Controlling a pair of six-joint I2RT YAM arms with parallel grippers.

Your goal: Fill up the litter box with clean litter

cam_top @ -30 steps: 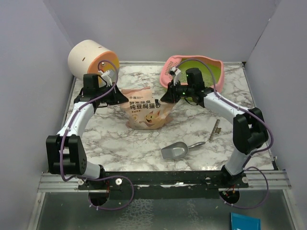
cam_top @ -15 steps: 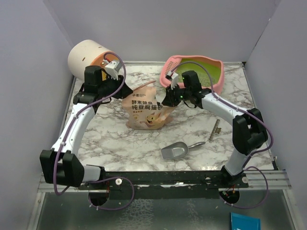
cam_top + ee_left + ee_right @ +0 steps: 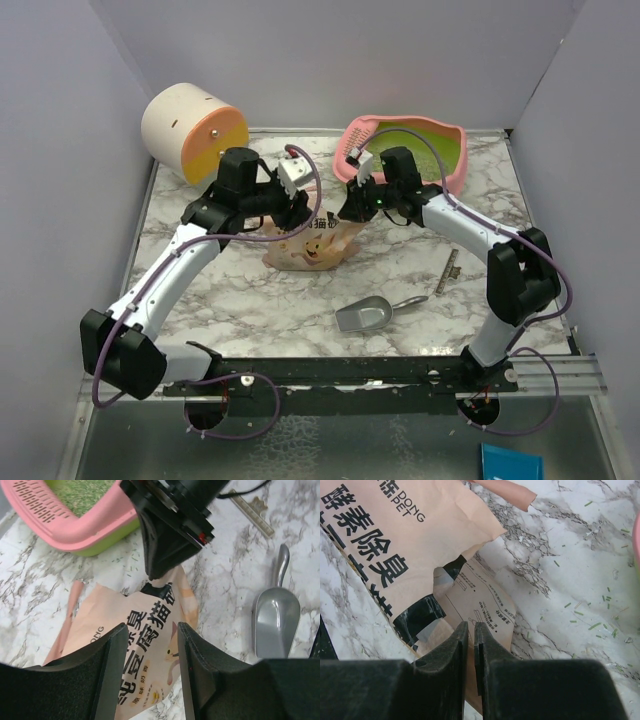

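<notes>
The beige cat-printed bag (image 3: 318, 250) lies mid-table, its top corner raised. My right gripper (image 3: 348, 213) is shut on that corner; in the right wrist view the fingers (image 3: 455, 645) pinch the bag's paper edge (image 3: 485, 610). My left gripper (image 3: 302, 208) hovers open just above the bag (image 3: 145, 645), touching nothing. The litter box (image 3: 452, 158), pink rim and lime-green basin, stands at the back right, behind the right gripper. Green-grey litter (image 3: 82, 490) lies in its basin, and a few granules (image 3: 595, 625) are scattered on the table.
A cream-and-orange cylinder (image 3: 193, 130) lies at the back left. A grey metal scoop (image 3: 368, 316) lies near the front, also in the left wrist view (image 3: 276, 620). A metal ruler-like tool (image 3: 447, 270) lies at the right. Grey walls enclose three sides.
My left arm has swung right from beside the cylinder to above the bag. My right gripper has barely moved and stays shut on the bag's corner.
</notes>
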